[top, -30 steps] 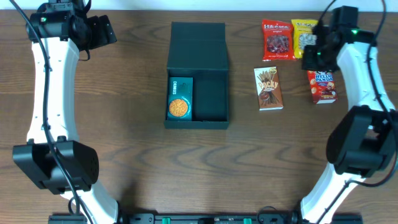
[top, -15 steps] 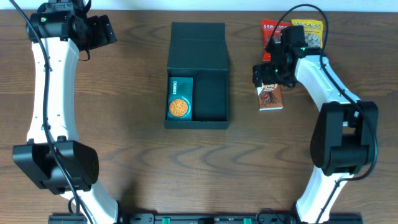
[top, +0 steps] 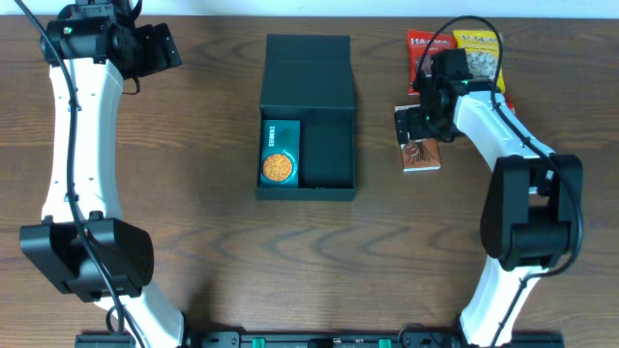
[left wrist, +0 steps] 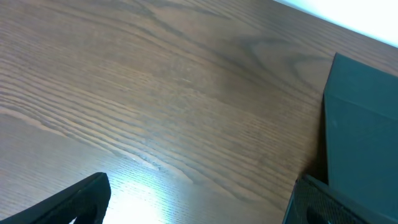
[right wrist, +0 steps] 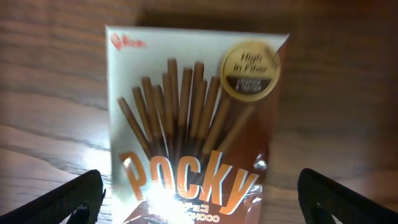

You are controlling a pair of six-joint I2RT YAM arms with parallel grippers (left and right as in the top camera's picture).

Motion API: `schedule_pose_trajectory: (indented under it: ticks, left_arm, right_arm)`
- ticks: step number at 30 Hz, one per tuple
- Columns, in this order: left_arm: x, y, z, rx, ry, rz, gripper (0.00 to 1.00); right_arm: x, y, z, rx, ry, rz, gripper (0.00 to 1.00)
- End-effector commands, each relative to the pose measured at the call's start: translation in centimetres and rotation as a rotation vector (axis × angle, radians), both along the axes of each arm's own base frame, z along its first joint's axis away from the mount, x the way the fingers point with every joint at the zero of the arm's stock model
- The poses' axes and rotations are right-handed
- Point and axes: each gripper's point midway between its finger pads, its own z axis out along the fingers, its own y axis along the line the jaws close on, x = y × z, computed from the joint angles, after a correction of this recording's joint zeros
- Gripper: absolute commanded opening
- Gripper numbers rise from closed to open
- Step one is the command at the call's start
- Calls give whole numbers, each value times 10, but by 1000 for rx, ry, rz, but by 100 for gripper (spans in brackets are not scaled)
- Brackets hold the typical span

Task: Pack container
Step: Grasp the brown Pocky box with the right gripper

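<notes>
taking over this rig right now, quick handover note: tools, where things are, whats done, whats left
Left tool: open, empty, parked far left.
Right tool: open, over the brown Pocky carton, not gripping it.
Dark teal-black cardboard container: lid open, centre.
Done: small teal snack box with orange circle is inside, left half.
Left: Pocky carton, red snack bag, yellow snack bag.

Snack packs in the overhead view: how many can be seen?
4. One teal box lies in the container; the Pocky box, red bag and yellow bag lie right of it. The right arm may hide more.
</notes>
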Motion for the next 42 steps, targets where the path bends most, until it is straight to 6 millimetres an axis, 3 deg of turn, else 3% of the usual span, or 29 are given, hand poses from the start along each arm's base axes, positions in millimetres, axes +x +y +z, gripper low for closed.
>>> schedule_pose_trajectory:
  ticks: [1, 8, 16, 21, 26, 31, 36, 42]
  left_arm:
    - [0, 3, 6, 10, -11, -8, 95]
    - [0, 3, 6, 9, -11, -7, 95]
    - [0, 3, 6, 8, -12, -5, 95]
    - [1, 3, 7, 8, -15, -5, 95]
    - [1, 3, 7, 8, -14, -5, 95]
    - [1, 3, 7, 8, -15, -5, 95]
    - [1, 3, 7, 9, -16, -5, 95]
    - [1, 3, 7, 8, -16, -5, 95]
  right_arm:
    - [-10, 9, -17, -15, 52, 21, 99]
    - [-9, 14, -18, -21, 49, 38, 99]
    - [-13, 5, -26, -70, 73, 28, 99]
    - [-13, 5, -26, -71, 72, 28, 91]
    - [-12, 6, -26, -70, 69, 28, 69]
    - [-12, 6, -25, -67, 71, 16, 68]
    - [-5, 9, -10, -59, 65, 2, 67]
    - [15, 25, 35, -22, 25, 12, 66]
